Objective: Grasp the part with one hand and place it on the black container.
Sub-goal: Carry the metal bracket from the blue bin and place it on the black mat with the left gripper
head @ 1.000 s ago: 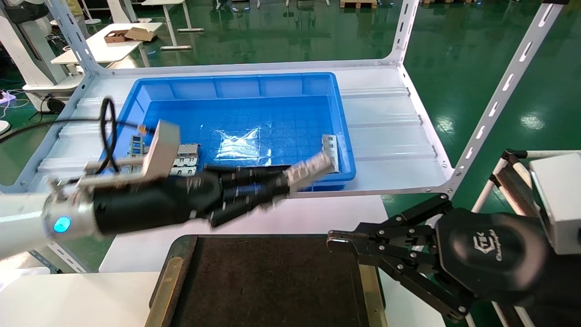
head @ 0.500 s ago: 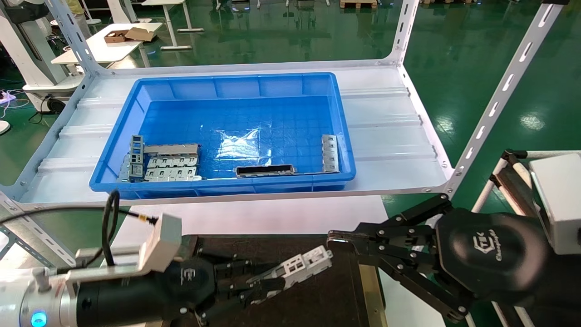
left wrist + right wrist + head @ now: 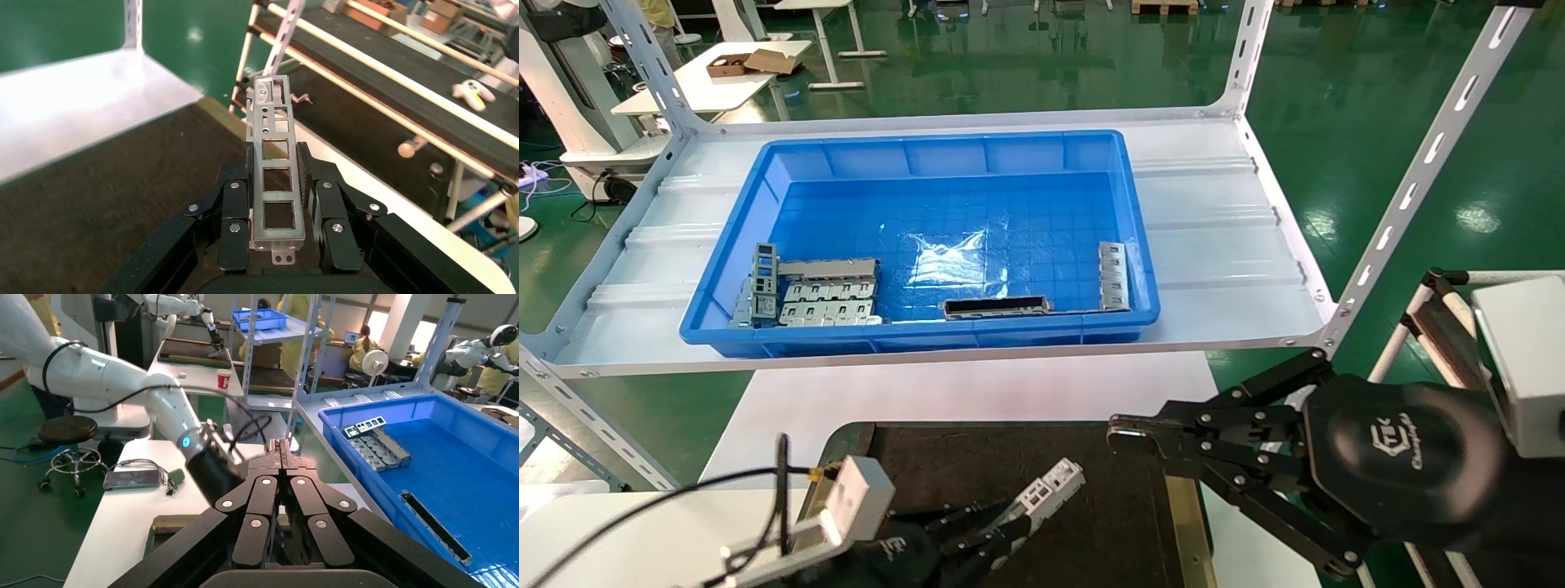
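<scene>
Part (image 3: 1046, 490) sits pinched in the left gripper (image 3: 1009, 531), low over the black container (image 3: 1009, 457). Placing step: next it needs lowering flat, then release. Right gripper (image 3: 1128, 433) is parked alongside, fingers pressed together.

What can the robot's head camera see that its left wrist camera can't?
Only the head view shows the blue bin on the shelf, with grey brackets, a dark bar and another bracket inside, plus the right gripper parked beside the tray. Only the left wrist view shows the part's square cutouts up close. Both show the left gripper clamping the part above the black container.
</scene>
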